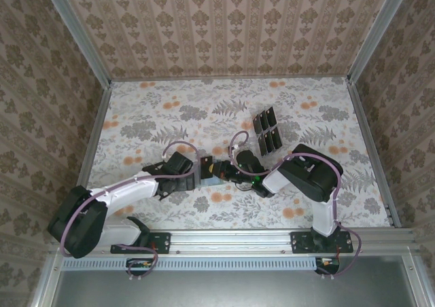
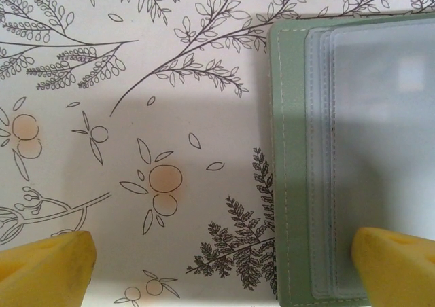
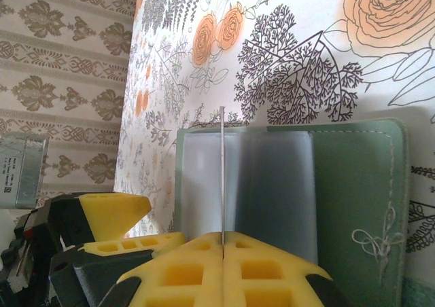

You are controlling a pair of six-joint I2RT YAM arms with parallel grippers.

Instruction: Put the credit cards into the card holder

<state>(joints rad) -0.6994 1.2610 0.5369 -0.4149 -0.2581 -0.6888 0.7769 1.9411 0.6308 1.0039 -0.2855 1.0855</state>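
My right gripper (image 3: 223,238) pinches a credit card (image 3: 223,164) over the unfolded card holder (image 3: 353,185), my left gripper (image 2: 224,253) sits over its edge with fingers apart, so the holder might slide and the card miss.

My card holder (image 2: 285,151) looks like matt grey-green leatherette with stitched seams; its inner sleeves (image 2: 380,151) are smooth, cloudy clear plastic. My right fingers (image 3: 204,249) are matt yellow moulded plastic. The table (image 2: 136,62) wears a smooth, matt printed sheet. The credit cards (image 1: 260,123) shine glossy black.
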